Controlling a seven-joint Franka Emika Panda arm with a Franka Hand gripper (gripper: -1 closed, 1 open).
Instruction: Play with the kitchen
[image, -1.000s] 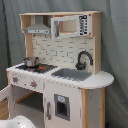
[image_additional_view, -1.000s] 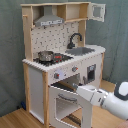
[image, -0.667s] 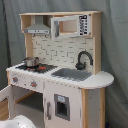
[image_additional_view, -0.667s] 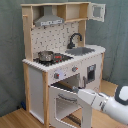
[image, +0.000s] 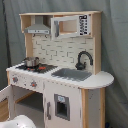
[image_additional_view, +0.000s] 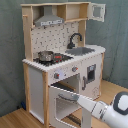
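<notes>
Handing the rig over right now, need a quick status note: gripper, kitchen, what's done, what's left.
Gripper: at the top edge of the open oven door in the second exterior view; whether the jaws are open or shut cannot be told.
Kitchen: upright. Pot sits on the stovetop, sink and faucet beside it. The upper cabinet door stands open.
Done: oven door is swung open to the side.
Left: open-ended play; nothing else appears handled. Likely next is closing the oven door or moving to the knobs or pot.
</notes>
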